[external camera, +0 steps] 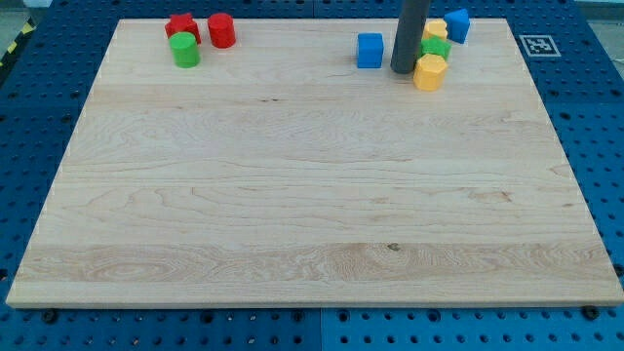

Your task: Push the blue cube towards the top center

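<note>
The blue cube sits on the pale wooden board near the view's top, right of centre. The arm carries no claw: its dark rod's tip rests just right of the cube, apart from it, with a yellow hexagonal block and a green block just beyond.

Blue cube, pale wooden board

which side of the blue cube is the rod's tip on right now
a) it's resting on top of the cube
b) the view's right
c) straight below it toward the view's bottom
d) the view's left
b: my tip sits just to the view's right of the blue cube, between it and the yellow block, with a narrow strip of bare board between tip and cube.
</note>
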### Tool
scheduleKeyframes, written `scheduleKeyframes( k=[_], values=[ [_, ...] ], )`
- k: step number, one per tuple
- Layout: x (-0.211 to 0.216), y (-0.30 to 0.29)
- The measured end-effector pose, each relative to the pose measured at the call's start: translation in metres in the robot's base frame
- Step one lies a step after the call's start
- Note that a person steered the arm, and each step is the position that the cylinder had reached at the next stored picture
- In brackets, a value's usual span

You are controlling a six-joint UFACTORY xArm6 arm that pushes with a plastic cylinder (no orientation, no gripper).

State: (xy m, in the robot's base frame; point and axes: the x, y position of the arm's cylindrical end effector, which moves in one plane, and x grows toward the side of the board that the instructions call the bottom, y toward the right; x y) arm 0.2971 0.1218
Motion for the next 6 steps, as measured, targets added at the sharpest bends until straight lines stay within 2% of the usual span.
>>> scheduleKeyframes(
  k=[1,3,4,6],
  values=[
    [-0.011,-0.009],
    [-0.018,-0.069],
    [-0.037,-0.091],
    [-0.041,-0.102]
  ],
)
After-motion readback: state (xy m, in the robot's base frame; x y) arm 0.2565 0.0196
